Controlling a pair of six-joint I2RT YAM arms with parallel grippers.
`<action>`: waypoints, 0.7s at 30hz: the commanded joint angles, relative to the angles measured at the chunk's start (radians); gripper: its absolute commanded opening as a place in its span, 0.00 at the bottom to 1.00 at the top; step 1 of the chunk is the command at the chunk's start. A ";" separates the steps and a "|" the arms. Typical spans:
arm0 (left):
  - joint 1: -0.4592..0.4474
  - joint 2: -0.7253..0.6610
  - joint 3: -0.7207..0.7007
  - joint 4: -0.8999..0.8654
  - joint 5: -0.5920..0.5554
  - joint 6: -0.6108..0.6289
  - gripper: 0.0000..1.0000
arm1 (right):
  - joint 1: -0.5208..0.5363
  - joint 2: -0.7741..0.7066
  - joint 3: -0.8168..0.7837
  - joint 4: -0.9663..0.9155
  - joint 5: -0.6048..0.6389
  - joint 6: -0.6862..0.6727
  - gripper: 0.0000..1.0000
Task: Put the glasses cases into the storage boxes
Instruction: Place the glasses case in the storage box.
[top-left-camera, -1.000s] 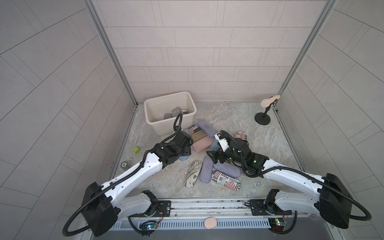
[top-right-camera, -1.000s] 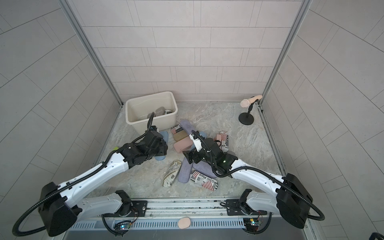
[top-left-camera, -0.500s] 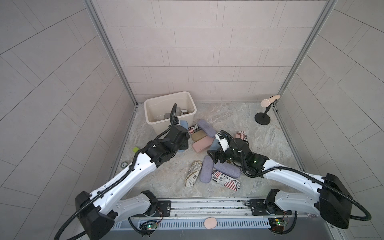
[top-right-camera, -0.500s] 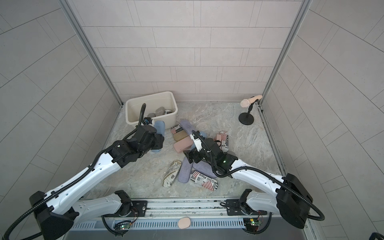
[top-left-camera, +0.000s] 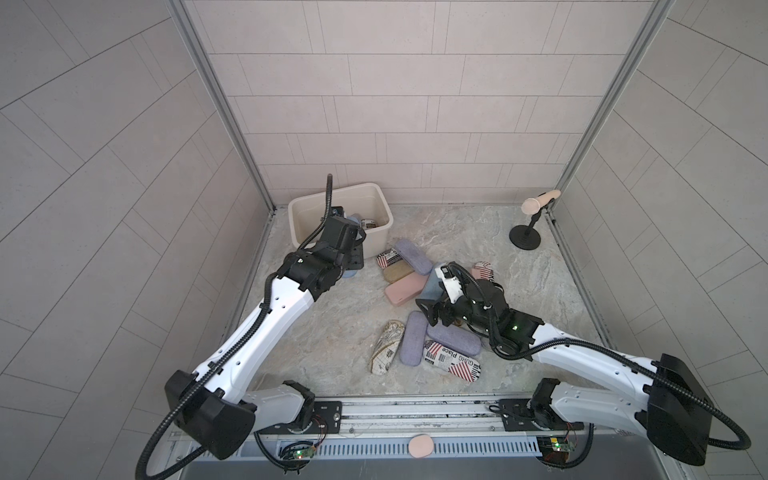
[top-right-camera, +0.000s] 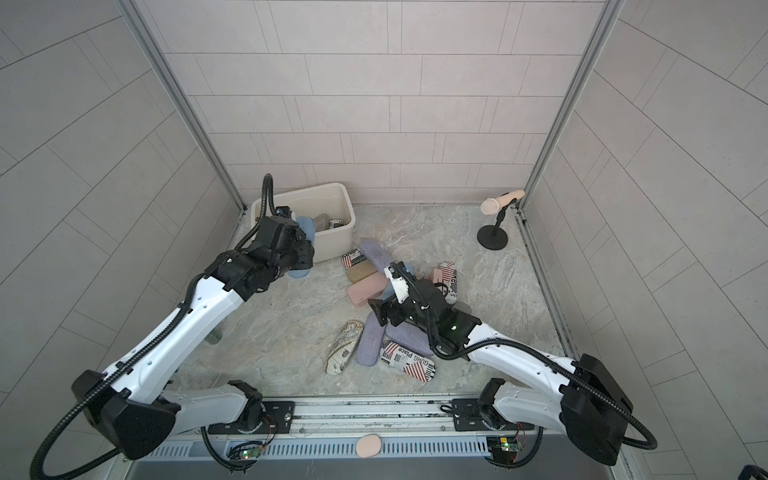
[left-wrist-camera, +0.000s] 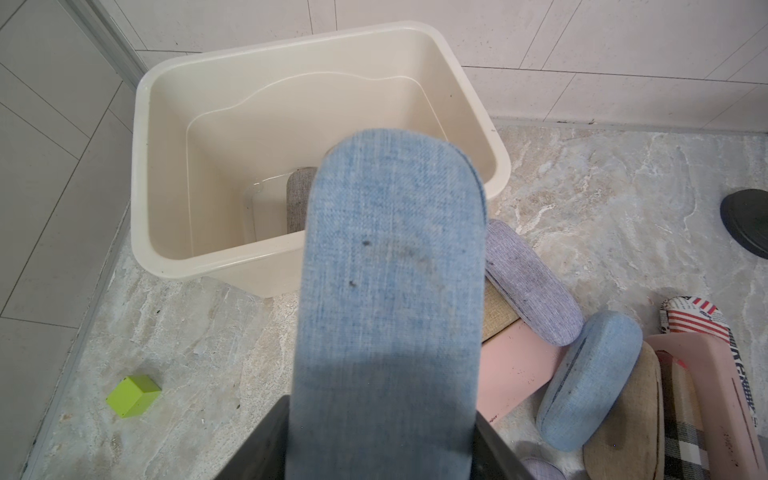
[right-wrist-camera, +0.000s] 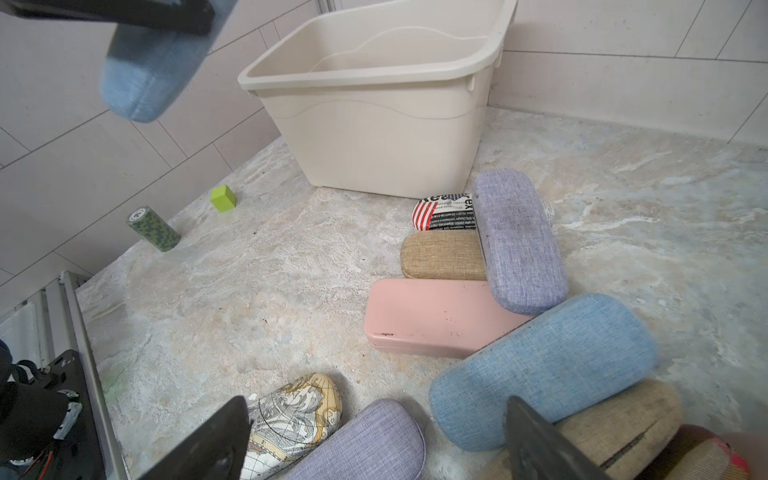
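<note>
My left gripper (left-wrist-camera: 380, 440) is shut on a light blue glasses case (left-wrist-camera: 390, 291), held lengthwise. Its far end reaches over the front rim of the cream storage box (left-wrist-camera: 174, 257); in both top views the case (top-right-camera: 306, 227) hangs at that rim. A grey case (left-wrist-camera: 297, 199) lies inside the box. My right gripper (right-wrist-camera: 374, 419) is open and holds nothing, low over a lilac case (right-wrist-camera: 365, 440) and a map-print case (right-wrist-camera: 291, 419). Around it lie a light blue case (right-wrist-camera: 540, 370), a pink case (right-wrist-camera: 432, 316), a tan case (right-wrist-camera: 440, 253) and another lilac case (right-wrist-camera: 519, 241).
A green cube (right-wrist-camera: 223, 198) and a dark can (right-wrist-camera: 153, 228) stand by the left wall. A microphone stand (top-left-camera: 525, 239) is at the back right corner. Flag-print cases (top-left-camera: 451, 361) lie at the front, back and right of the pile. Walls close in on three sides.
My left arm has lifted the light blue case from beside the pile and carried it back, up to the box's front rim. The right gripper has stayed in place, open.
</note>
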 joint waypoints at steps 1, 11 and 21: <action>0.094 0.037 0.069 0.018 0.096 -0.004 0.58 | 0.001 -0.020 -0.005 0.022 0.011 0.008 0.96; 0.283 0.324 0.370 -0.005 -0.022 0.067 0.55 | 0.001 -0.020 -0.006 0.012 0.033 0.004 0.96; 0.361 0.595 0.535 -0.025 -0.114 0.107 0.54 | 0.001 -0.025 -0.005 0.006 0.066 -0.001 0.96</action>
